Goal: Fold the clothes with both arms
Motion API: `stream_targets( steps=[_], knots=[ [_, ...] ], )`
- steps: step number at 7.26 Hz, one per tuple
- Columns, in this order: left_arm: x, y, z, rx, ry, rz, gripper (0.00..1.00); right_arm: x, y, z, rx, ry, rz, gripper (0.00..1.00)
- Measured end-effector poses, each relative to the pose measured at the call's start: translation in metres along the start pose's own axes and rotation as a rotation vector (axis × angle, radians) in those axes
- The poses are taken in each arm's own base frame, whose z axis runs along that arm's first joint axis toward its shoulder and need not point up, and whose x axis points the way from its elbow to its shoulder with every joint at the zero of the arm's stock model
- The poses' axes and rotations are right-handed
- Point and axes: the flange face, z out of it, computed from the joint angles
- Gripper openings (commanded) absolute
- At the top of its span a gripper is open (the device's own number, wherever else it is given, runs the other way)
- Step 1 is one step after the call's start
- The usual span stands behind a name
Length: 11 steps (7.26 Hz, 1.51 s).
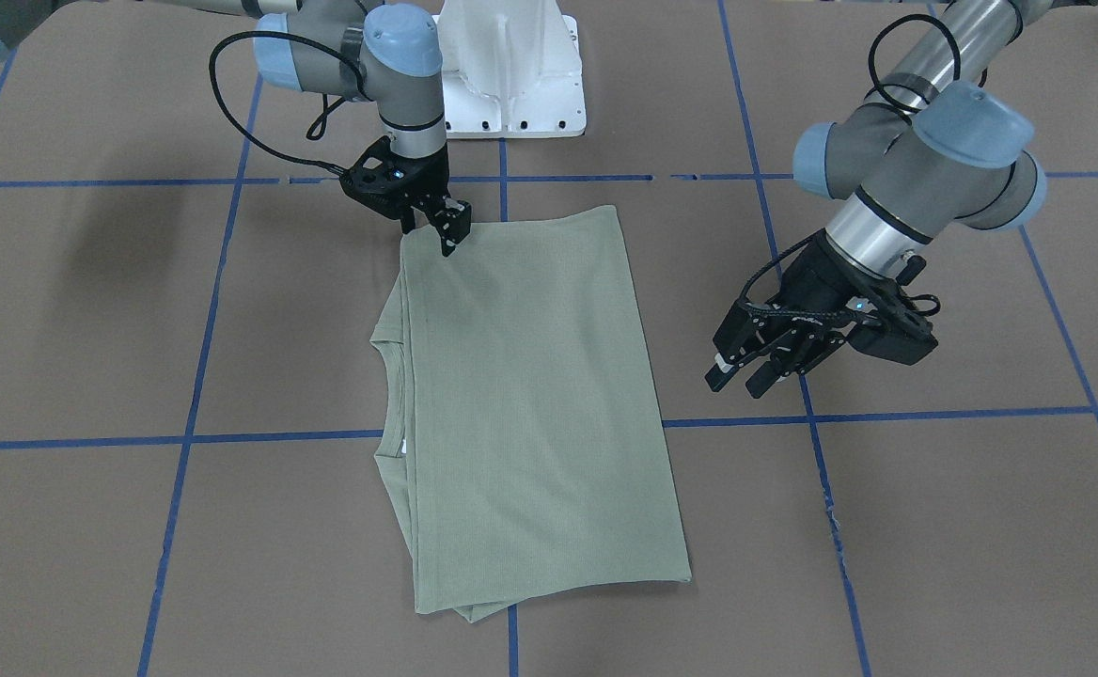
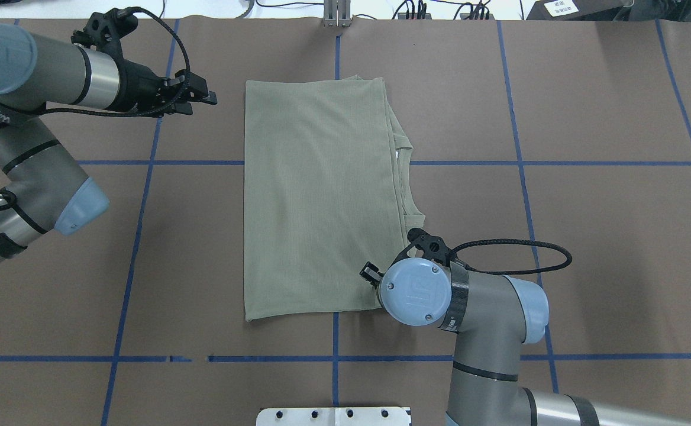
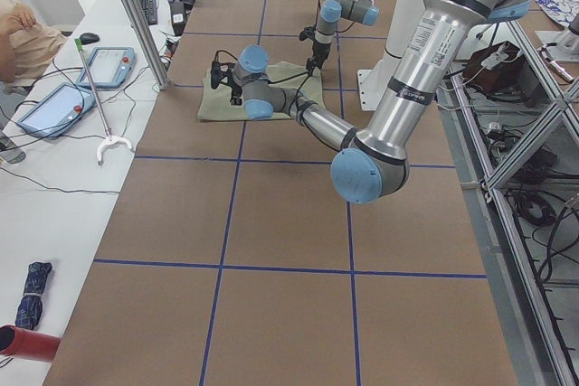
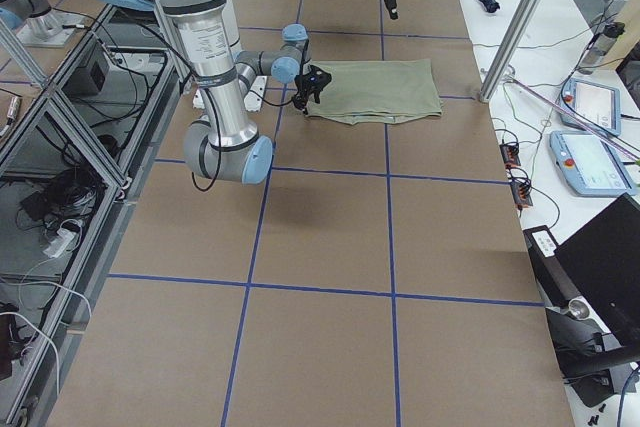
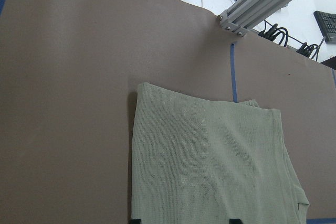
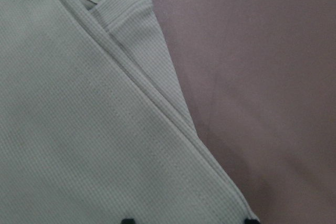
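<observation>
The sage-green shirt (image 1: 530,404) lies folded into a flat rectangle in the middle of the table, with the collar on the side toward my right arm (image 2: 316,201). My right gripper (image 1: 429,237) hangs open just over the shirt's corner nearest the robot base. Its wrist view shows the folded hem layers (image 6: 79,129) between two spread fingertips. My left gripper (image 1: 742,381) is open and empty, above the bare table beside the shirt's other long edge and apart from the cloth. Its wrist view looks down on the shirt's far corner (image 5: 210,166).
The white pedestal base (image 1: 511,75) stands at the table's robot-side edge. Blue tape lines (image 2: 336,358) cross the brown table. An aluminium post (image 3: 136,15) and a desk with tablets (image 3: 54,106) stand along the far side.
</observation>
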Motion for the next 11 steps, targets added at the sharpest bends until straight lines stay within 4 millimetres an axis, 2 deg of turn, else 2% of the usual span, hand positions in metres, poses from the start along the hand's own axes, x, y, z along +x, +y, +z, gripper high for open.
stream_targets(
  steps=[1,2,6,9,10,11],
  knots=[
    [0.0,0.0,0.0,0.001,0.0,0.0,0.64,-0.001,-0.001,0.0,-0.001,-0.001,0.0,0.21],
    [0.0,-0.001,-0.001,0.002,0.001,0.001,0.64,-0.001,-0.001,-0.001,-0.002,0.0,0.001,0.0],
    [0.001,-0.002,-0.004,0.007,0.005,0.003,0.64,-0.005,-0.009,-0.004,-0.007,-0.004,0.007,0.0],
    [0.004,-0.001,-0.01,0.009,0.015,0.001,0.64,-0.011,-0.02,-0.024,-0.048,-0.02,0.027,0.0],
    [0.006,0.005,-0.019,0.01,0.027,-0.034,0.65,-0.009,-0.02,-0.029,-0.055,-0.026,0.034,0.0],
    [0.014,0.02,-0.028,-0.002,0.051,-0.115,0.65,-0.007,-0.014,-0.034,-0.062,-0.026,0.04,0.0]
  ],
)
